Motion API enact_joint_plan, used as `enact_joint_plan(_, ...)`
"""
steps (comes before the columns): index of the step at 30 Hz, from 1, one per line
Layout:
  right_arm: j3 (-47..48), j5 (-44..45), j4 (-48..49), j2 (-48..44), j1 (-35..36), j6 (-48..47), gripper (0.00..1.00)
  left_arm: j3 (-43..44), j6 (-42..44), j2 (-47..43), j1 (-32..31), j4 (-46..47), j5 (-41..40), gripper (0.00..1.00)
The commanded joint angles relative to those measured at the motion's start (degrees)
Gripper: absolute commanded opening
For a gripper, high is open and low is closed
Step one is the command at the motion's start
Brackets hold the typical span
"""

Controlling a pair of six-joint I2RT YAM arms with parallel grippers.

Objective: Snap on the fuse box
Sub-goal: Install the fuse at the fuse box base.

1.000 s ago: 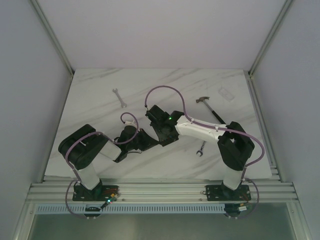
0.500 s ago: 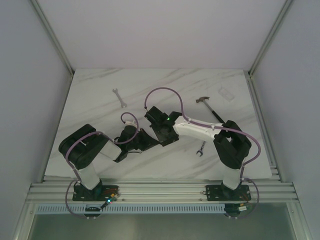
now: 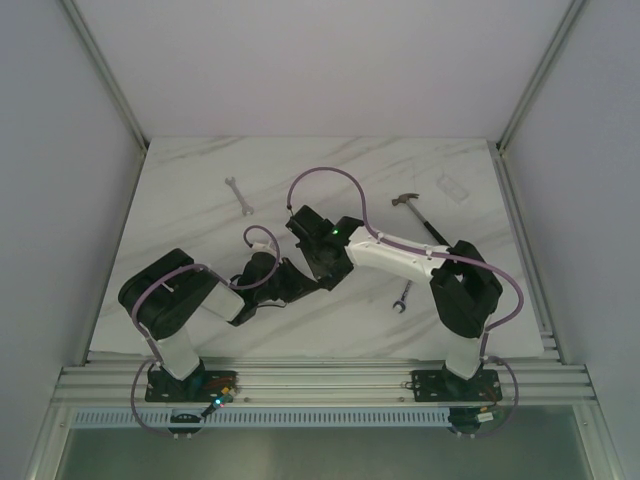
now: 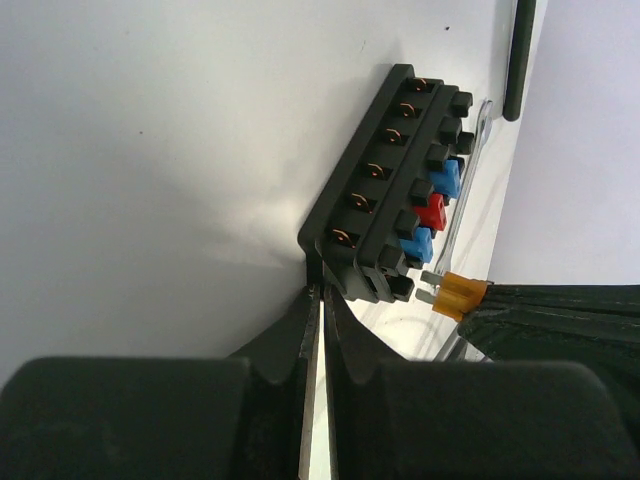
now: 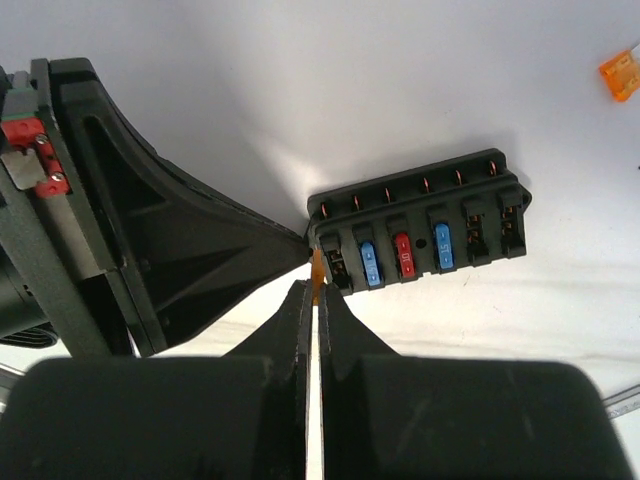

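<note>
The fuse box (image 5: 420, 228) is a small black block on the white table, with two blue fuses and one red fuse in its row of slots. It also shows in the left wrist view (image 4: 390, 190). My left gripper (image 4: 320, 290) is shut on the thin flange at the box's end. My right gripper (image 5: 316, 288) is shut on a small orange fuse (image 5: 318, 264), and holds it at the box's end slot beside the left fingertips. The orange fuse also shows in the left wrist view (image 4: 458, 294). In the top view both wrists meet at mid-table and hide the box.
A loose orange fuse (image 5: 620, 76) lies on the table beyond the box. In the top view, a wrench (image 3: 238, 195) lies at the back left. A hammer (image 3: 418, 213) and a clear plastic piece (image 3: 452, 187) lie at the back right. A second wrench (image 3: 402, 297) lies near the right arm.
My right arm has shifted slightly left and back, with its cable loop moving along. My left arm has barely moved.
</note>
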Motion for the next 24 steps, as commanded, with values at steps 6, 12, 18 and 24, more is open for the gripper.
enact_joint_plan(6,1.40,0.17,-3.19,0.25,-0.28,-4.12,0.00,0.18,2.45,0.94,-0.37,-9.82,-3.03,0.14)
enact_joint_plan(12,2.08,-1.33,-3.34,0.43,-1.17,-6.62,0.00,1.59,5.16,-1.79,0.75,-15.95,-5.22,0.14)
enact_joint_plan(18,3.70,-1.60,-3.88,1.47,-1.14,-3.98,0.00,3.05,6.23,-2.21,1.04,-17.00,-4.91,0.14)
enact_joint_plan(24,3.54,-1.13,-4.43,2.21,-1.10,-2.39,0.00,2.70,5.98,-2.03,1.04,-16.37,-4.45,0.14)
